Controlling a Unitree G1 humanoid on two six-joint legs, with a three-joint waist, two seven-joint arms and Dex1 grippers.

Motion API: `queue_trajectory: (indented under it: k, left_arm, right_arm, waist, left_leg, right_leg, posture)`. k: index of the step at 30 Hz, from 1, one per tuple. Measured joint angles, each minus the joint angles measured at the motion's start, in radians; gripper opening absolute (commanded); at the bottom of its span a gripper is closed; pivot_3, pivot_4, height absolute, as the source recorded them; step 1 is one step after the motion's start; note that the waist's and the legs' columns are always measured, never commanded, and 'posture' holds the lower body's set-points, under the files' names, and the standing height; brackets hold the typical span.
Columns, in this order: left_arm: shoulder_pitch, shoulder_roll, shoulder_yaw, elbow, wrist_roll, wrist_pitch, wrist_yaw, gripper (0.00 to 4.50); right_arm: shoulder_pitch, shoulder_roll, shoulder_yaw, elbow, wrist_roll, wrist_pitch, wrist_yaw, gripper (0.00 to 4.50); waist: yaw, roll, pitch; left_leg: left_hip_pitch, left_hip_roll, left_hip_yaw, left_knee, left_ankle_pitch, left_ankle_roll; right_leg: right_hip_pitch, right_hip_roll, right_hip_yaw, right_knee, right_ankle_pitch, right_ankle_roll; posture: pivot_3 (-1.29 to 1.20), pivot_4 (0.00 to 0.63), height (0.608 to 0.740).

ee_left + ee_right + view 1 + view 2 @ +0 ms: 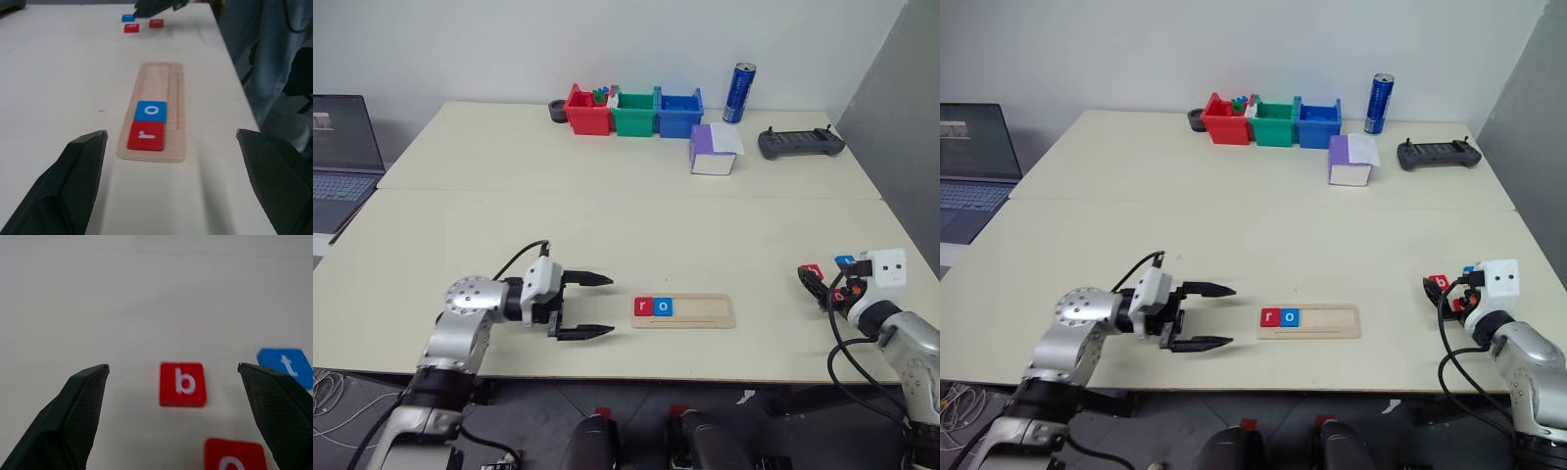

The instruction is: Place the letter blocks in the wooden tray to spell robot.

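Note:
The wooden tray (700,311) lies near the table's front edge. A red "r" block (642,306) and a blue "o" block (663,306) sit side by side at its left end. My left gripper (610,305) hovers just left of the tray, pointing at it, open and empty. Three loose letter blocks lie at the front right: a red "b" (182,384), a blue "t" (286,366) and a red "o" (234,455). My right gripper (173,366) is open over them, its fingers either side of the "b" and holding nothing.
At the back of the table stand a red bin (588,110), a green bin (634,113), a blue bin (679,113), a blue can (738,93), a purple-and-white box (714,150) and a black controller (801,143). A laptop (342,157) sits at the far left.

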Motion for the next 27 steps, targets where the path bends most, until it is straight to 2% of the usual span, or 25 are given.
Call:
queue_trajectory:
  k: [6, 11, 19, 27]
  left_arm:
    - [0.034, 0.059, 0.073, -0.010, -0.051, -0.013, -0.026, 4.46]
    - [0.038, 0.072, 0.104, 0.083, -0.054, -0.089, -0.054, 4.46]
    - [0.004, 0.075, 0.104, 0.174, -0.052, -0.164, -0.128, 4.46]
    - [-0.014, 0.122, 0.101, 0.228, -0.071, -0.190, -0.131, 4.46]
  right_arm:
    - [-0.040, 0.023, -0.002, 0.063, -0.007, -0.043, -0.026, 4.50]
    - [-0.061, 0.024, -0.001, 0.118, -0.022, -0.062, -0.035, 4.50]
    - [-0.076, 0.029, 0.001, 0.149, -0.022, -0.062, -0.031, 4.50]
    - [-0.076, 0.029, 0.038, 0.103, 0.000, -0.039, 0.014, 4.50]
  waist:
    - [-0.001, 0.000, 0.000]
    - [0.000, 0.000, 0.000]
    - [0.000, 0.000, 0.000]
    - [-0.001, 0.000, 0.000]
  left_leg:
    - [0.000, 0.000, 0.000, -0.001, 0.000, 0.000]
    - [-0.001, 0.000, 0.000, -0.001, 0.000, 0.000]
    - [0.000, 0.000, 0.001, -0.001, 0.000, 0.000]
    - [-0.001, 0.001, 0.001, -0.001, 0.000, 0.000]
  right_leg:
    - [0.000, 0.000, 0.000, 0.000, 0.000, 0.000]
    - [0.000, 0.000, 0.001, -0.001, 0.000, 0.000]
    - [-0.001, 0.000, 0.001, -0.001, 0.000, 0.000]
    - [-0.001, 0.001, 0.001, 0.000, 0.000, 0.000]
  posture:
    - [0.00, 0.150, 0.740]
    - [0.00, 0.150, 0.740]
    - [0.00, 0.150, 0.740]
    - [0.00, 0.150, 0.740]
